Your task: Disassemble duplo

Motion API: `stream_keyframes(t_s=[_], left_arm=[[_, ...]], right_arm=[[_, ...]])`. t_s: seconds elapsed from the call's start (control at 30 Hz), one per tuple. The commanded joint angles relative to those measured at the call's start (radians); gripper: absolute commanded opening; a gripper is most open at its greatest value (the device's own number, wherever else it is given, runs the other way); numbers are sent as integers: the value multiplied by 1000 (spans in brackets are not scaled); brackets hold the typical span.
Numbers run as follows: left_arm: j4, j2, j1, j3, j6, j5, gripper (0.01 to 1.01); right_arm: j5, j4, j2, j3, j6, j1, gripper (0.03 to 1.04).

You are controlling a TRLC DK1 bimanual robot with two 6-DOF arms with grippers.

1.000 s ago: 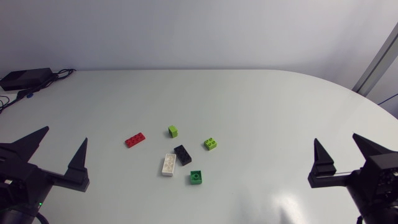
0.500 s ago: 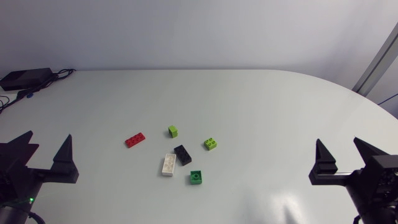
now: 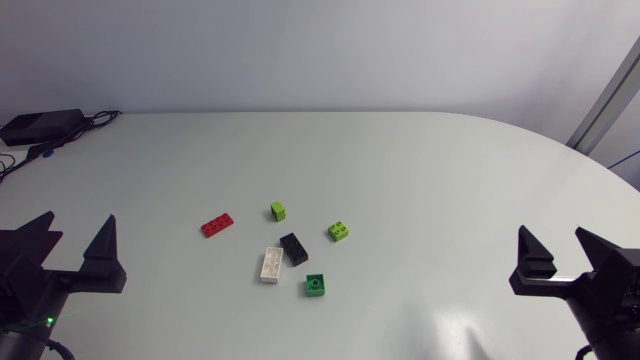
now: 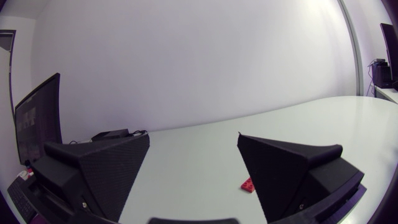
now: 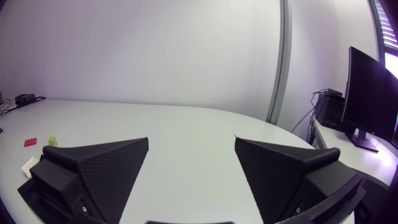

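Loose duplo bricks lie apart near the middle of the table [image 3: 420,170], and both grippers are spread wide and bare.

Seen from the head view, the black brick [image 3: 294,248] has its long axis running from 11 to 5 o'clock. The white brick [image 3: 271,264] lies just beside it at 8 o'clock, its long axis nearly 12 to 6. The red brick [image 3: 217,226] sits at 10 o'clock, pointing from 8 to 2. A small light green brick [image 3: 278,211] is at 11 o'clock, a lime brick [image 3: 339,231] at 2, and a green brick [image 3: 315,285] at 5. The left gripper [image 3: 79,216] at 9 o'clock and the right gripper [image 3: 551,230] at 3 o'clock both hang well clear of the bricks, touching none. The tabletop is plain white and glossy, with a black box with cables [image 3: 40,127] at its 10 o'clock corner.
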Motion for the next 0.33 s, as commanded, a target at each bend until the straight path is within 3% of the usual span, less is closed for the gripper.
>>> stream_keyframes(t_s=[0.0,0.3], left_arm=[[-3,-17,-2,-21,-22,12,985],[-9,-17,-12,-20,-72,13,985]], right_arm=[[-79,-56,-8,-30,-22,-57,997],[-98,-56,-8,-30,-21,-21,997]])
